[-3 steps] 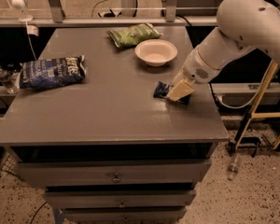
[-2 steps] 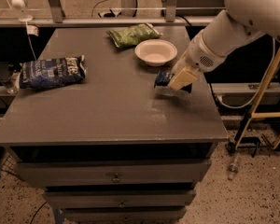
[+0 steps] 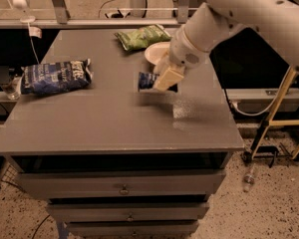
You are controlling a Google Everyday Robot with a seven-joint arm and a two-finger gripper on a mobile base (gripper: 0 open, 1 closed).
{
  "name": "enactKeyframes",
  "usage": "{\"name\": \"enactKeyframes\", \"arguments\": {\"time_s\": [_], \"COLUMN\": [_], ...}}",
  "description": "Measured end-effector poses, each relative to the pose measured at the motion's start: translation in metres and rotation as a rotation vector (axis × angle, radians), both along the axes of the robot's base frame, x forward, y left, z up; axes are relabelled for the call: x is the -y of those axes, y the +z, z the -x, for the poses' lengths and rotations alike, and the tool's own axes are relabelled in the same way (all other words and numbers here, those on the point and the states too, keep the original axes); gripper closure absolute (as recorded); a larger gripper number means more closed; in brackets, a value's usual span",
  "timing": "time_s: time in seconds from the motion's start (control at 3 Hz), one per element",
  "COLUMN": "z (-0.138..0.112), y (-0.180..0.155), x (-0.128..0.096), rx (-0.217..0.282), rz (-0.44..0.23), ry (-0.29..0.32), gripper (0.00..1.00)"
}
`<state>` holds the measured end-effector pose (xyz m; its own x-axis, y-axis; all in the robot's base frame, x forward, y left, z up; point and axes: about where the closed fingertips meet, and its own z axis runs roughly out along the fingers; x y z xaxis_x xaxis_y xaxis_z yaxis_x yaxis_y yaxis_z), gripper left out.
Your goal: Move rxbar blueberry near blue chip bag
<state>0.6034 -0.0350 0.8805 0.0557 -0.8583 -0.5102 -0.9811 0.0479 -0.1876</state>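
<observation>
Clamping the rxbar blueberry (image 3: pixel 147 79) just above the tabletop (image 3: pixel 114 126), the tool (image 3: pixel 166 78) hides the bar's middle.

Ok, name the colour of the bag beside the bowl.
Green bag, camera view; gripper holds the bar above the table.

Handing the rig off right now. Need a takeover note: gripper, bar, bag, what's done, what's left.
Gripper: shut on the small flat dark blue rxbar blueberry, over mid-table, apparently lifted just off the grey table.
Large crinkled blue chip bag: lying at the camera-left edge of the table, well apart from the bar.
Green chip bag and white bowl: at the back, the bowl right behind the arm.
Done: bar grasped.
Left: carry it across to the blue bag, set it down beside it, release.
</observation>
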Motion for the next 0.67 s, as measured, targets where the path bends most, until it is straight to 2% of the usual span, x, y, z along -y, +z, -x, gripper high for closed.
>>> {"name": "enactKeyframes", "arguments": {"time_s": [0.33,0.67], "z": [-0.012,-0.023], "y": [0.008,0.007], "x": [-0.090,-0.139], "rx": [0.030,0.033], "rz": [0.015,0.009], "ry": [0.282,0.417], "gripper": [1.00,1.00]}}
